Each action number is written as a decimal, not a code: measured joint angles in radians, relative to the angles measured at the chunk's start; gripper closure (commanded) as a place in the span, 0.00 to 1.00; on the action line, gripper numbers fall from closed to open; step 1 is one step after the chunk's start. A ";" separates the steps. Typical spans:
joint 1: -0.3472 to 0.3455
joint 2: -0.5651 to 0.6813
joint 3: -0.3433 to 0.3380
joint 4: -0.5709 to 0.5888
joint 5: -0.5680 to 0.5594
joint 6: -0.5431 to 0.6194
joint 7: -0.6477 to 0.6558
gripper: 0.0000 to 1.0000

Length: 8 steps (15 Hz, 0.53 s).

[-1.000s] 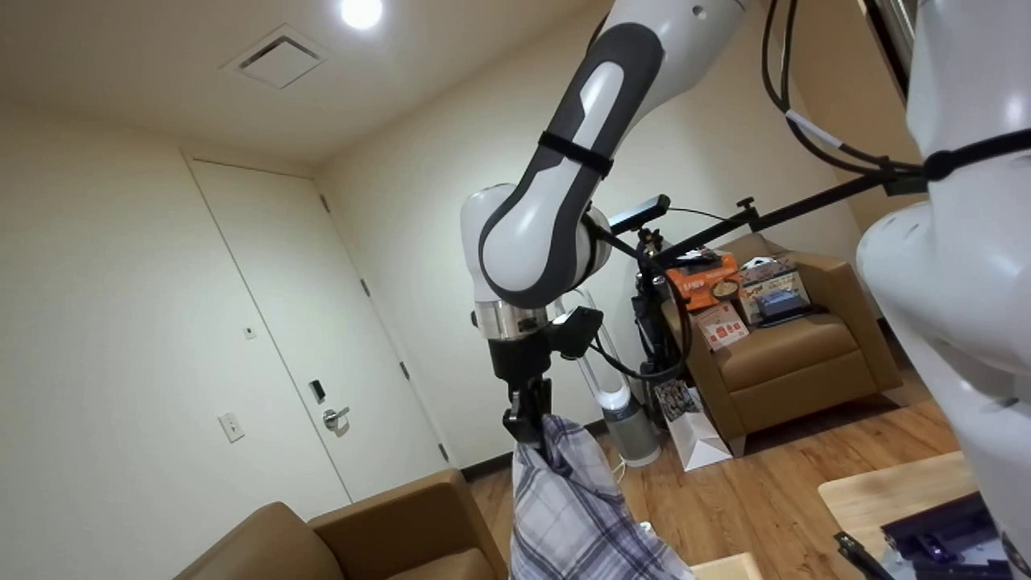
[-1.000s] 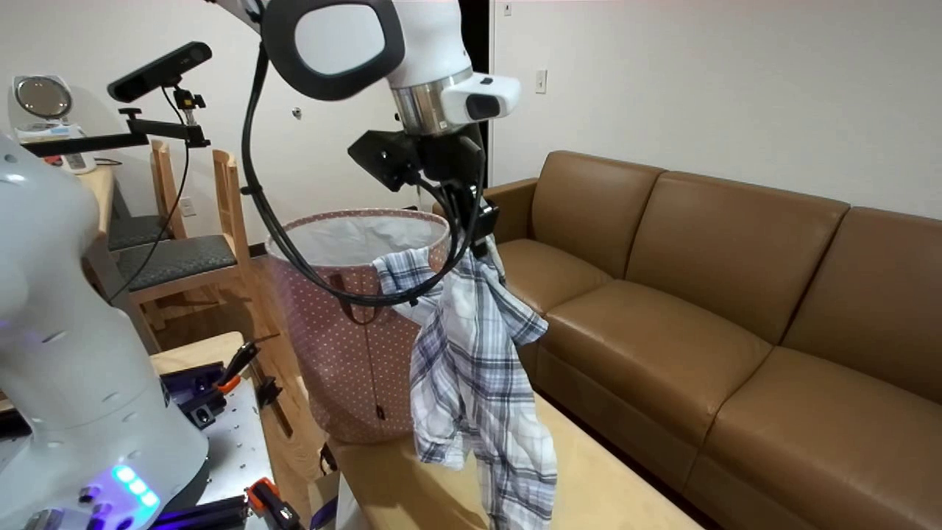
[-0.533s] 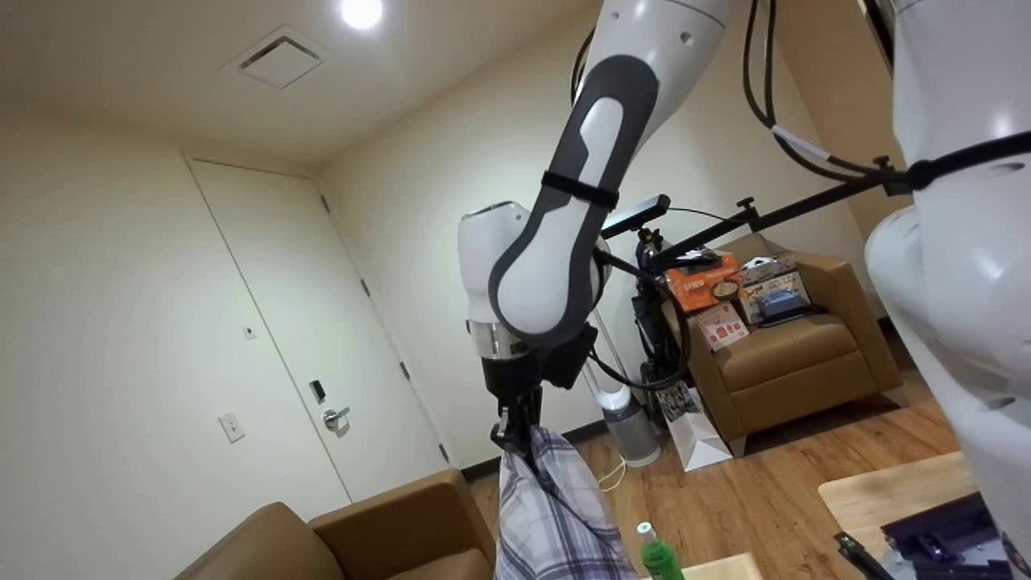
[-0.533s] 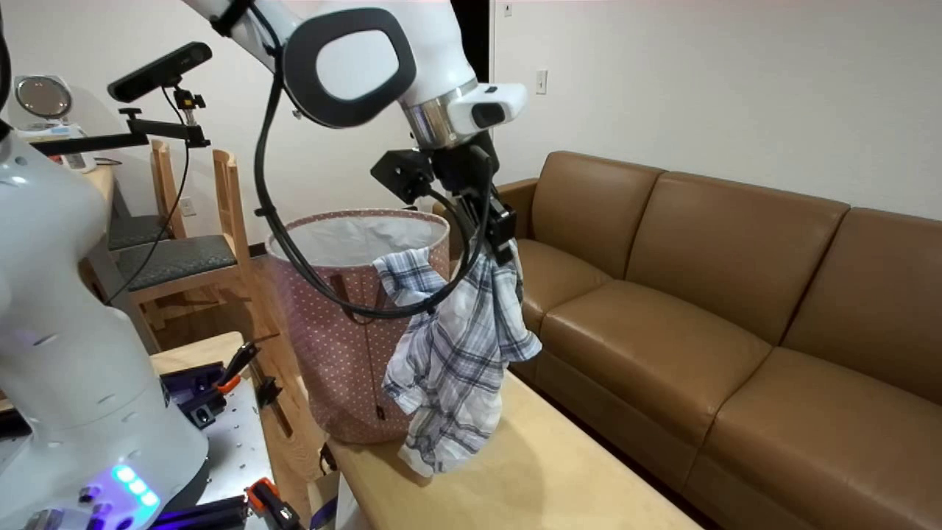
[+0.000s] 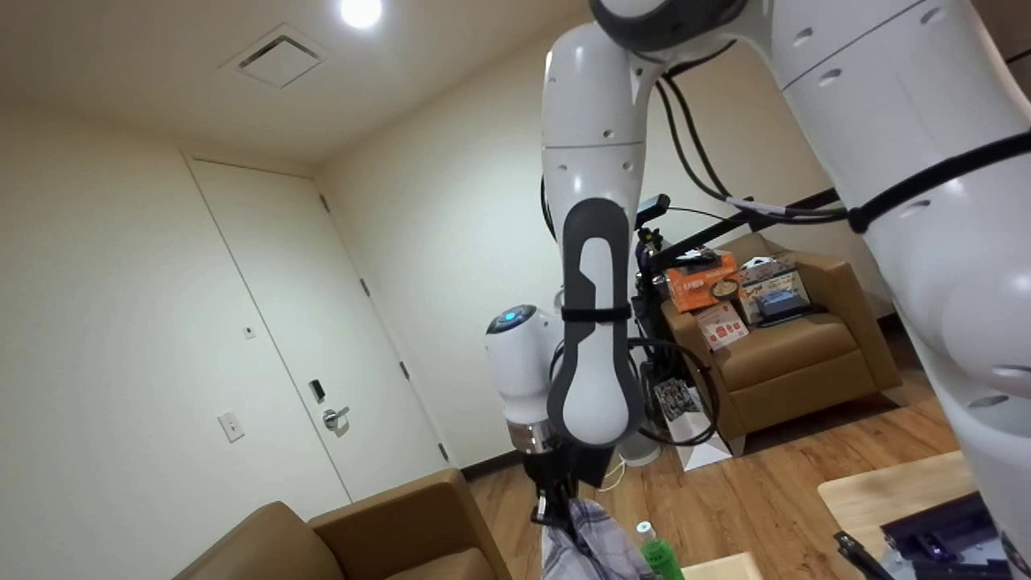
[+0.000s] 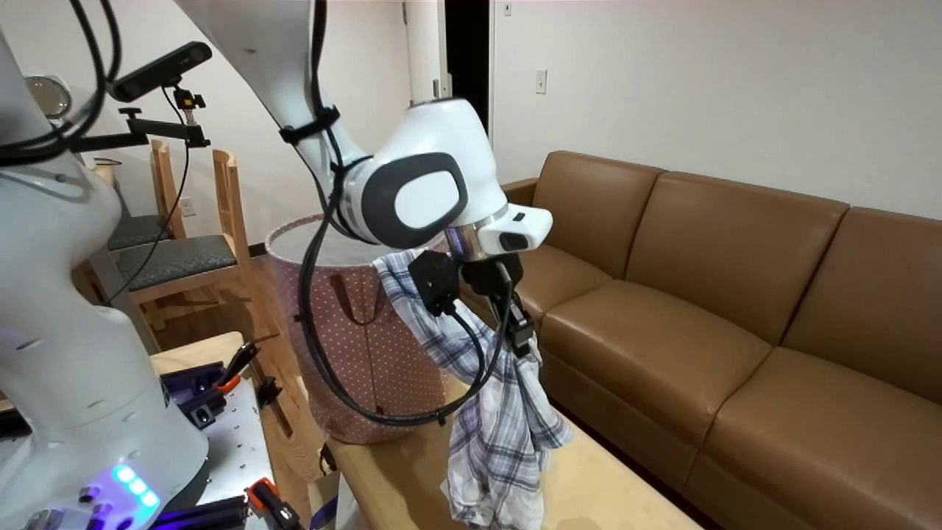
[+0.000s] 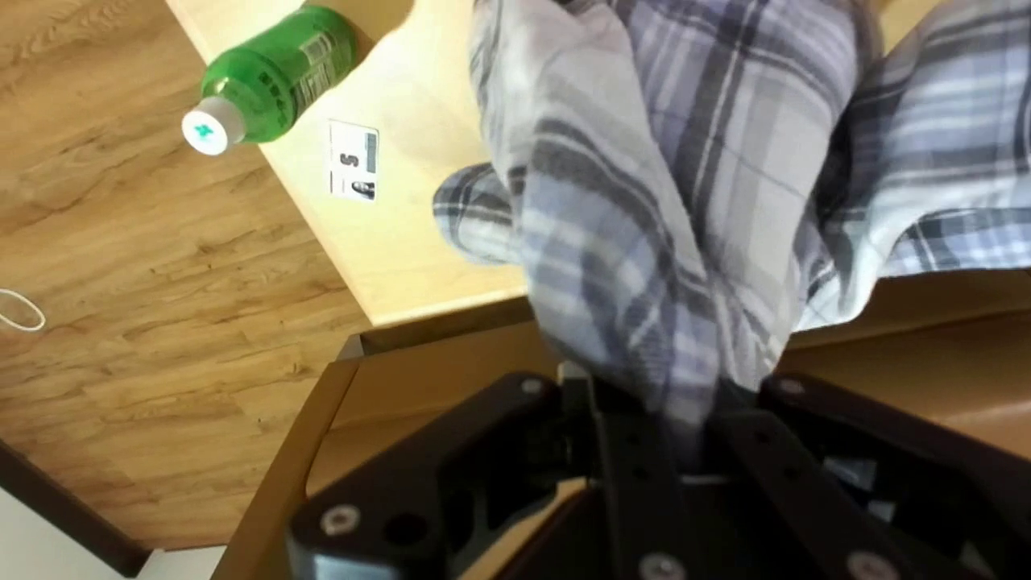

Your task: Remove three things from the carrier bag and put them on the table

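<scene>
My gripper is shut on a blue, grey and white plaid cloth, and it shows also in an exterior view and in the wrist view. The cloth hangs in folds over the wooden table. I cannot tell whether its lower end touches the table. One end of the cloth runs back up to the rim of a pink polka-dot bag, which stands open at the table's far end. The bag's contents are hidden. A green bottle with a white cap is on the table, also seen in an exterior view.
A small printed card lies on the table near the bottle. A brown sofa runs along the table's long side. The robot's base table holds tools. An armchair with boxes stands further back.
My gripper has moved down, away from the bag's rim and toward the table, with the cloth still held. The cloth has swung and dropped lower. The bottle has come into view in an exterior view.
</scene>
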 measured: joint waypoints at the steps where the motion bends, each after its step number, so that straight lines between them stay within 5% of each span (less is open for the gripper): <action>1: 0.002 0.042 0.000 0.015 0.001 0.006 0.002 0.99; 6: 0.060 0.173 0.025 0.033 0.184 0.073 -0.109 0.99; 8: 0.027 0.204 0.127 0.028 0.342 0.075 -0.245 0.97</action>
